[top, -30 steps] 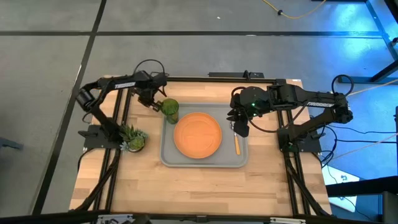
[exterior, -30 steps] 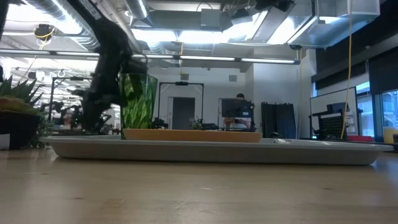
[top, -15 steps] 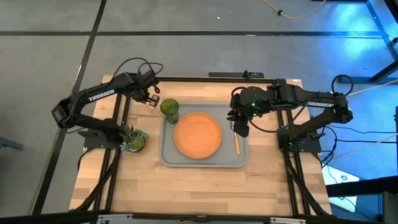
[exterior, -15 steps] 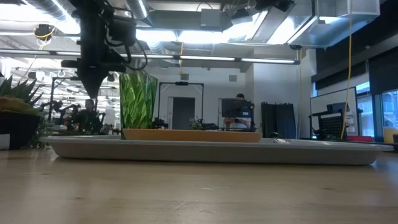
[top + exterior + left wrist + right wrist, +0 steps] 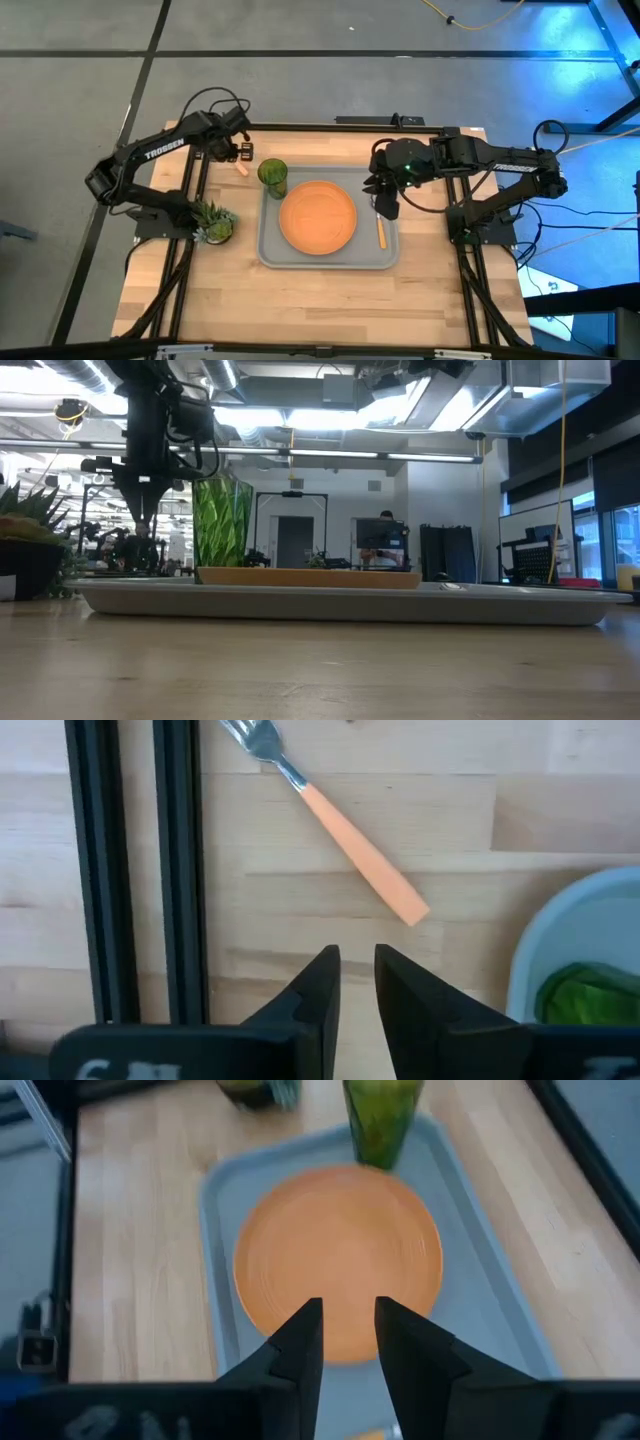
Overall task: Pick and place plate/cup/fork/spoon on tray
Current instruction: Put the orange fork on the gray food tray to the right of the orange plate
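The grey tray (image 5: pixel 270 250) holds the orange plate (image 5: pixel 318 217) in its middle. The green cup (image 5: pixel 273 175) stands upright in the tray's far left corner. The fork (image 5: pixel 352 848) lies flat on the wooden table just left of that corner, tines (image 5: pixel 248 734) away from the tray. My left gripper (image 5: pixel 357 982) hangs open above the fork's handle end, touching nothing. The spoon's orange handle (image 5: pixel 380 233) lies on the tray's right side; its bowl is hidden under my right gripper (image 5: pixel 348 1342), which hovers open above the tray.
A small potted plant (image 5: pixel 214 222) stands on the table left of the tray. Two black frame rails (image 5: pixel 140 870) run along the table beside the fork. Bare wood (image 5: pixel 320 305) spreads across the table's near half.
My left gripper has risen from beside the cup almost straight up, rolling about its own axis. It now hangs over the fork. The cup stays upright on the tray.
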You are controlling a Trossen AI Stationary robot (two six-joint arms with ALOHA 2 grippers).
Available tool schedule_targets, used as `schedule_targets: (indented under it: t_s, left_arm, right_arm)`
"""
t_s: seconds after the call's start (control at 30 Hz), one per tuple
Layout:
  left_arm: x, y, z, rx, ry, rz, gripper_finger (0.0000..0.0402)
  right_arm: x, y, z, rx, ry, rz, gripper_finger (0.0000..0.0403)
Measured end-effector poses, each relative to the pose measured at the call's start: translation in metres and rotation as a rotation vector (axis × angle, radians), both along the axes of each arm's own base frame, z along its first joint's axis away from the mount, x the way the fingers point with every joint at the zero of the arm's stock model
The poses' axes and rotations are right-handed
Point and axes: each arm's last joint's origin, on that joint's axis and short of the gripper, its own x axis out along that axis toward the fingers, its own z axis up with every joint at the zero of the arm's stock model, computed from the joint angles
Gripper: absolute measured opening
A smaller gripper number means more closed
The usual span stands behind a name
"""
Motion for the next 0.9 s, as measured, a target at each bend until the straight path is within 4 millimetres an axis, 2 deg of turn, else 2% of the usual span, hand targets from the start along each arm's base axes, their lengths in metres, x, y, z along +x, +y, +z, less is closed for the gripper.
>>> schedule_targets:
  t_s: [0.23,0.43,0.6,0.9]
  left_arm:
    - [0.0,0.002,0.0,0.047,0.031,0.012,0.0059]
    - [0.007,0.009,0.003,0.118,-0.059,0.032,0.0059]
    - [0.011,0.012,0.005,0.157,-0.097,0.024,0.0058]
    - [0.012,0.011,0.004,0.147,-0.168,0.254,0.0057]
  right_arm:
    - [0.004,-0.001,0.018,-0.01,-0.132,-0.045,0.0099]
    - [0.004,-0.008,0.026,-0.027,-0.161,-0.116,0.0099]
    - [0.009,-0.026,0.022,-0.026,-0.144,-0.173,0.0099]
    - [0.034,-0.066,0.032,-0.123,-0.135,-0.159,0.0099]
